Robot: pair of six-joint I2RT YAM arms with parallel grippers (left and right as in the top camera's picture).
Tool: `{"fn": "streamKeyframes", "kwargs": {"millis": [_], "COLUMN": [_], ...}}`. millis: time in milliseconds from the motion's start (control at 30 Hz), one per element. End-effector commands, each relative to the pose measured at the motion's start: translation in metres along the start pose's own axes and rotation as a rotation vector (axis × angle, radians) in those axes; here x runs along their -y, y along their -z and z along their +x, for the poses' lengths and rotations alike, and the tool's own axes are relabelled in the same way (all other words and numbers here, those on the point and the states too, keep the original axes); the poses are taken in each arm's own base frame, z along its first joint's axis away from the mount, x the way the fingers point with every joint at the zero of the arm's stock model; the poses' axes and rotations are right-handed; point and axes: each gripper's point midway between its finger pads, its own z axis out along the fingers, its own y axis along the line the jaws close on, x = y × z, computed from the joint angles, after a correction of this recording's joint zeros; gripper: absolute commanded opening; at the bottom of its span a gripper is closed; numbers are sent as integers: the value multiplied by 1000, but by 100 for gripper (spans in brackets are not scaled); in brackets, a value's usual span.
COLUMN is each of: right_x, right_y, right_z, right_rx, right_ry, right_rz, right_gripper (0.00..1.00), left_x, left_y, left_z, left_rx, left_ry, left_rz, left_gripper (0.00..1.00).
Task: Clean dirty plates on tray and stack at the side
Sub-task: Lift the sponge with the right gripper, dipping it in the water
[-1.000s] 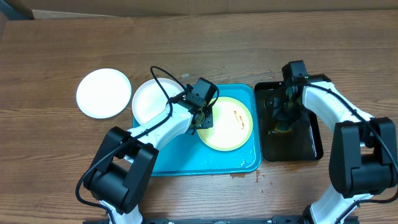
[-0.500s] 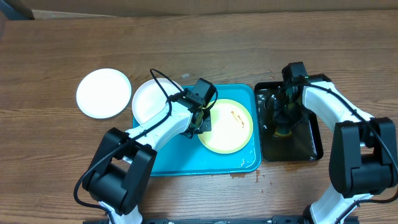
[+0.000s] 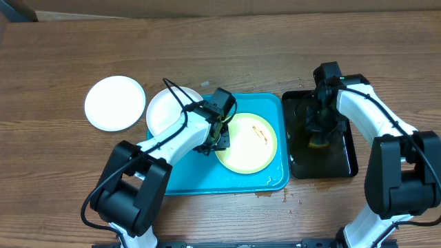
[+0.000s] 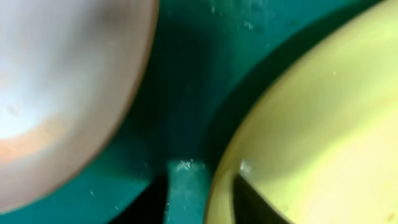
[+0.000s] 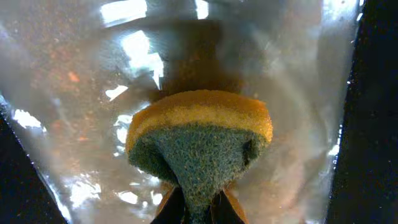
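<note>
Okay, left fingers (image 4: 185, 186) are closing on the yellow-green plate (image 3: 249, 146) at its rim. The plate has slid left and toward the tray's (image 3: 200, 180) near edge since a second ago, smear still on it. Right fingers (image 5: 231, 206) pinch the sponge (image 5: 199, 134) over the black tray (image 3: 344, 164). Both white plates (image 3: 115, 102) sit left, one on the bench (image 3: 62, 179), one at the tray's rim. My read: wipe is next, no stack yet.

The table (image 3: 275, 55) was brown wood, its grain running left to right under even overhead light. Beyond its far edge ran a paler tan strip (image 3: 207, 5), and a dark shape (image 3: 17, 8) filled the far left corner.
</note>
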Motion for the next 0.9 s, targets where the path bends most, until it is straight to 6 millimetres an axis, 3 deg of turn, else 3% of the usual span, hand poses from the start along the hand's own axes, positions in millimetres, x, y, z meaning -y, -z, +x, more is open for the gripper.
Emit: {"fn": "streamKeyframes", "kwargs": {"millis": [0,133,267,333,467,600,667,733,767,833,867], "right_x": [-2,-1,10,20,18,18,0,9,16,2,8], "right_y": [12,9,13,25,47,49,48,49,50,49,49], "right_z": [-8,-5,-11,-15,-19,-18,-17,-15,-16,-13,-12], "right_rx": [50,42,70,84,101,101,88,91,106,86,86], "right_ry": [5,5,-45,-103,-83,-109,-73,-60,-156,-64,-53], "right_rz": [4,8,72,125,111,107,22,94,132,73,109], "right_gripper": [4,4,4,4,4,4,4,4,4,4,4], "left_x": [-14,-12,-12,-13,-14,-16,-16,-16,-16,-16,-16], "left_y": [-11,-11,-11,-11,-11,-11,-11,-11,-11,-11,-11], "left_z": [0,1,2,3,4,5,5,6,6,6,6], "left_rx": [-16,-23,-29,-34,-39,-41,-43,-44,-44,-45,-45], "left_ry": [22,26,26,26,26,26,26,25,25,25,25], "left_rz": [-32,-15,-14,-19,-22,-29,-30,-30,-30,-31,-31], "left_gripper": [19,4,4,4,4,4,4,4,4,4,4]}}
